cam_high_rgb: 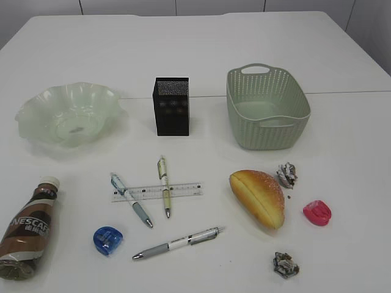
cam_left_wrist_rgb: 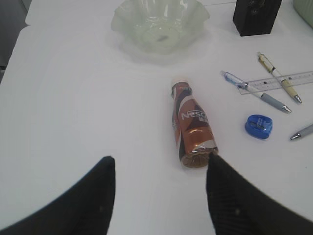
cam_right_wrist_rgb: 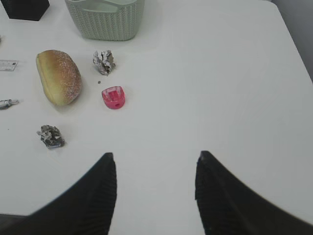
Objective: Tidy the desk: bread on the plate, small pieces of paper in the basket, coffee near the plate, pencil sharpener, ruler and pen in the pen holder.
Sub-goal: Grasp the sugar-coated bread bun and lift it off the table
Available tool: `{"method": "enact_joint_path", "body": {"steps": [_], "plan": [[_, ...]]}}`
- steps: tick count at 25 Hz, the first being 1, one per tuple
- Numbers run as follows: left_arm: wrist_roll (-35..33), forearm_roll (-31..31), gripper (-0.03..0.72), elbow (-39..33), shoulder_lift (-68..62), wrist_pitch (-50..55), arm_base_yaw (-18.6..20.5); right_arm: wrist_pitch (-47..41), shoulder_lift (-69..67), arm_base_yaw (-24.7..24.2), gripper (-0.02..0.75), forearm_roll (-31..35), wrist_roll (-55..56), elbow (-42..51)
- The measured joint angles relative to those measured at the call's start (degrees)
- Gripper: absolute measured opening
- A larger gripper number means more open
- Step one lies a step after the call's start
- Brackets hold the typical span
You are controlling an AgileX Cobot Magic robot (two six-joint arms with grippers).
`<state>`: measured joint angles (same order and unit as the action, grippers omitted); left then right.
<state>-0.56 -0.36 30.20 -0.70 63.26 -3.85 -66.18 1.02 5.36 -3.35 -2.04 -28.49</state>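
Brown-labelled coffee bottle (cam_left_wrist_rgb: 191,123) is seen lying flat, cap pointed at the ruffled plate (cam_left_wrist_rgb: 161,22), with left gripper (cam_left_wrist_rgb: 159,196) and right gripper (cam_right_wrist_rgb: 155,193) both spread, empty.

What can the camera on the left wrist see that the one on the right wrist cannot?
Only the left wrist view shows the coffee bottle, the plate, the blue sharpener and two pens across the ruler. Only the right wrist view shows the bread, two paper wads and the pink sharpener. Both catch the black pen holder.
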Motion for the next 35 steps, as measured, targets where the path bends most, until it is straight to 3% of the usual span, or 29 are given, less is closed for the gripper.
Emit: {"method": "enact_joint_path", "body": {"steps": [18,35], "plan": [[0.00,0.36,0.440,0.58,-0.61,0.73,0.00,0.00,0.00,0.00,0.384,0.00,0.00,0.00],[0.00,-2.58,0.442,19.52,-18.56,8.57,0.00,0.00,0.00,0.00,0.384,0.00,0.00,0.00]]}}
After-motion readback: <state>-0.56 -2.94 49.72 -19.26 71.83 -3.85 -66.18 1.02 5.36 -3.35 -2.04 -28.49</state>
